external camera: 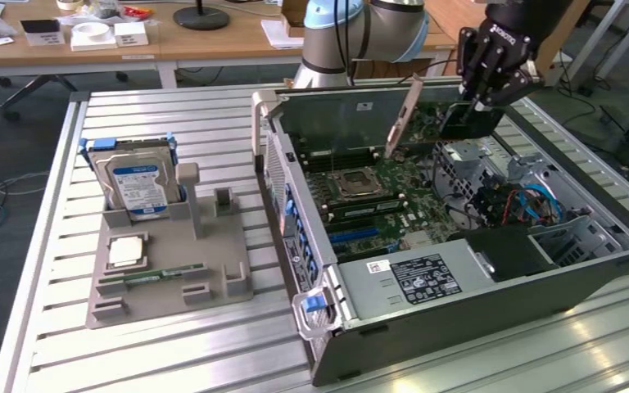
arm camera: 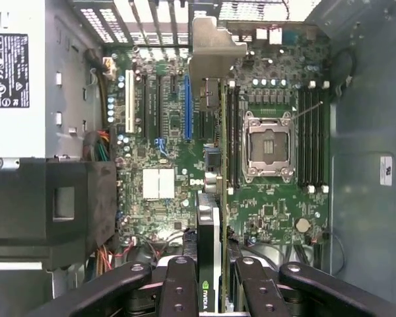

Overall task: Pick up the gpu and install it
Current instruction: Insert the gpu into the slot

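Above the open black metal computer case (external camera: 478,315), which lies on its side, the black jointed hand (external camera: 481,102) hangs from the pale blue-and-grey robot arm (external camera: 347,29). Its fingers are closed part-way around the gpu (external camera: 470,123), a thin flat circuit card with a dark face, held above the green motherboard (external camera: 391,188) near the case's far wall.

The wrist view adds what the exterior view does not. The gpu (arm camera: 208,224) is seen edge-on, pinched between the black fingers (arm camera: 178,284) of the hand (arm camera: 214,294), with a green-and-white logo on its edge. It hangs over the board between the long blue expansion slot (arm camera: 187,105) and the empty silver processor socket (arm camera: 267,145). Its silver metal end bracket (arm camera: 214,46) points toward the slotted rear wall. I cannot tell whether the card touches the board.

The exterior view alone gives the surroundings. The case rests on a ribbed aluminium desk (external camera: 128,360). At the exterior view's left, well apart from the case, a grey plastic holder (external camera: 222,246) carries an upright silver hard drive with a blue-white label (external camera: 140,184), a square silver processor chip (external camera: 127,250) and a narrow green memory stick (external camera: 161,274). Behind stand wooden tables (external camera: 216,41) with small white boxes (external camera: 91,34).
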Controlling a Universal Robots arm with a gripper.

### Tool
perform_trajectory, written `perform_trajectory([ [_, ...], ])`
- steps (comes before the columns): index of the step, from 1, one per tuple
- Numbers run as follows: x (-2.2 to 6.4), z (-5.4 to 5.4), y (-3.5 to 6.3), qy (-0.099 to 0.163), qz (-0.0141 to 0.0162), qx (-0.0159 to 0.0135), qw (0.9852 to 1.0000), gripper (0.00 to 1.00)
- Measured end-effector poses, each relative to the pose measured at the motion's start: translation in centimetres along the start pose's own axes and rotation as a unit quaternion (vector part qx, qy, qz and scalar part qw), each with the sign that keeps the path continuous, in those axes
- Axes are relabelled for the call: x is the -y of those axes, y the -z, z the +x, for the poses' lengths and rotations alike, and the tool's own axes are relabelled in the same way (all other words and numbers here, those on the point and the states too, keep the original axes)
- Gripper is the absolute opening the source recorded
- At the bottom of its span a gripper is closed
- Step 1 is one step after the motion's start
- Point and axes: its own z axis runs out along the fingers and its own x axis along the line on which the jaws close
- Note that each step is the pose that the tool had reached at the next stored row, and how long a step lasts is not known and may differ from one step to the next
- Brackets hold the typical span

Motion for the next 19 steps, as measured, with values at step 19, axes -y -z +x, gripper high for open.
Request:
perform_trajectory([
  [19, 0.0, 0.0, -0.04, 0.071, -0.0015, -0.0039, 0.9975, 0.27],
])
